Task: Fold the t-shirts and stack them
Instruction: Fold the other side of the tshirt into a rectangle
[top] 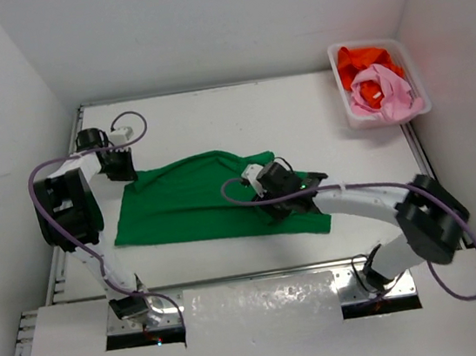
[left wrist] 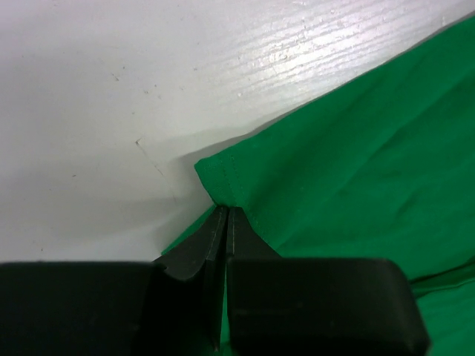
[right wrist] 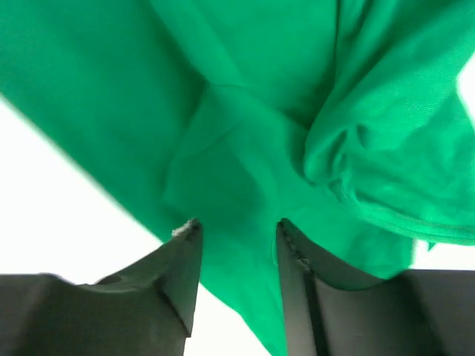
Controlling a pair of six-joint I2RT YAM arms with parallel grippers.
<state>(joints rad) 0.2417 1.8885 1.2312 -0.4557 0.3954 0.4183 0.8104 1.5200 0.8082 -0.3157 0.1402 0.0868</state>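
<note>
On table point(top: 213, 120), green t-shirt point(top: 193, 206), long axis left-right; left claw point(left wrist: 225, 215) tight on corner, right claw point(right wrist: 236, 233) spread.

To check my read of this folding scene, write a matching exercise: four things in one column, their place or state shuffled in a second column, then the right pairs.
Column one:
1. bright green cloth t-shirt
2. pale pink cloth t-shirt
3. left pincer
4. right pincer

Column two:
A. jaws apart over bunched green cloth
B. lying in the white plastic basket
C. shut on a green hem corner
D. spread on the white table

Pairs: 1-D, 2-B, 3-C, 4-A.
</note>
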